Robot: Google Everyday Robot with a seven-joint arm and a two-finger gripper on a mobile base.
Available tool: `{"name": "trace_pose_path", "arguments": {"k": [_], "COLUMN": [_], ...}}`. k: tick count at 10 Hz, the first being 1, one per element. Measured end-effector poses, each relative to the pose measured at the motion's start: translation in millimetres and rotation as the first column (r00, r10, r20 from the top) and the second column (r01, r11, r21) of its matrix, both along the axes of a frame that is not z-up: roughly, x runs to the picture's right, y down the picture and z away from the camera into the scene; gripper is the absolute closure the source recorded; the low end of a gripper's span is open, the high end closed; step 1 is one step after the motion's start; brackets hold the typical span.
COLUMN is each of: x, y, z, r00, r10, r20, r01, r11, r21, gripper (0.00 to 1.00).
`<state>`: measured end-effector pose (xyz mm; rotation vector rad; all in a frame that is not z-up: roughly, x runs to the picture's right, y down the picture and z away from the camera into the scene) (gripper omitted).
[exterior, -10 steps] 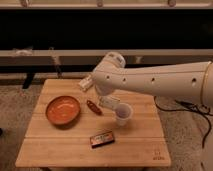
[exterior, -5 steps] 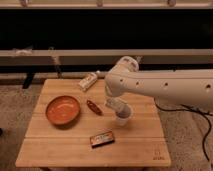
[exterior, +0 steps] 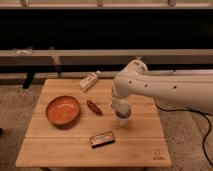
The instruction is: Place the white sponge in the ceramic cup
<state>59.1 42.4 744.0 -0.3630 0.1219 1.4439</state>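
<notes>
Wooden counter (exterior: 60, 145) carries an orange bowl (exterior: 63, 110), a small reddish item (exterior: 94, 107), a dark flat box (exterior: 102, 139) with unreadable print and a whitish packet (exterior: 88, 81), while the pincer (exterior: 121, 109) hangs right over the ceramic cup (exterior: 122, 118), hiding the sponge.
</notes>
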Motion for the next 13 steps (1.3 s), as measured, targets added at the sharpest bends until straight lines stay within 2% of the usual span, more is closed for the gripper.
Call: {"name": "trace_pose_path", "arguments": {"k": [4, 9, 13], "x": [5.2, 8.5, 7.4], "y": [-1.2, -8.7, -8.6], "z": [2.1, -8.7, -8.7], "r00": [0.999, 0.995, 0.995], "r10": [0.047, 0.078, 0.077], "r20": [-0.007, -0.062, -0.06], "r01": [-0.047, -0.073, -0.072], "r11": [0.9988, 0.994, 0.9941], "r21": [0.014, 0.081, 0.081], "gripper": [0.2, 0.2, 0.2]}}
